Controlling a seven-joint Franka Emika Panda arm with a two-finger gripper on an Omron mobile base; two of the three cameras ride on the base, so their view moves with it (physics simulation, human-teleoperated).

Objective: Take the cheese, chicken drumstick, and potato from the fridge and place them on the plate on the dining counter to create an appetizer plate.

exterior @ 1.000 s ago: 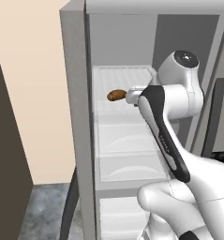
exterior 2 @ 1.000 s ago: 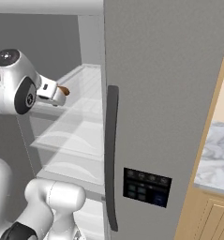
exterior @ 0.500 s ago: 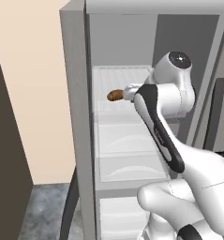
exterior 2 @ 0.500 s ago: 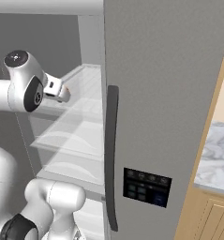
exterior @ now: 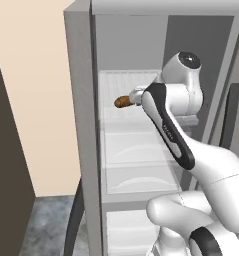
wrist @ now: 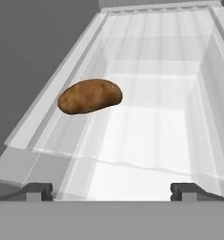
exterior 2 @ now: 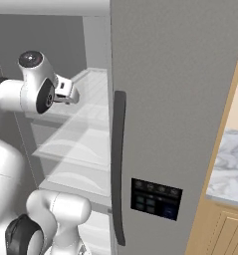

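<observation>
My claw (wrist: 111, 190) stands fully open inside the tall grey steel fridge (exterior: 81, 125), its two dark fingertips (wrist: 36, 191) spread wide at the near edge of a white translucent shelf (wrist: 151, 136), and it has hold of nothing. The smooth medium-brown oval potato (wrist: 90, 96) lies on that shelf ahead of my claw and off toward its left fingertip, close to the shelf's left rail and apart from both tips. In the left base view the potato (exterior: 122, 102) shows just past my wrist, at the shelf's left side. The fridge door (exterior 2: 175, 114), with its dark vertical handle (exterior 2: 118, 164) and black dispenser panel (exterior 2: 155, 198), is shut on my right. A white, grey-veined marble countertop (exterior 2: 230, 164) lies beyond the door.
</observation>
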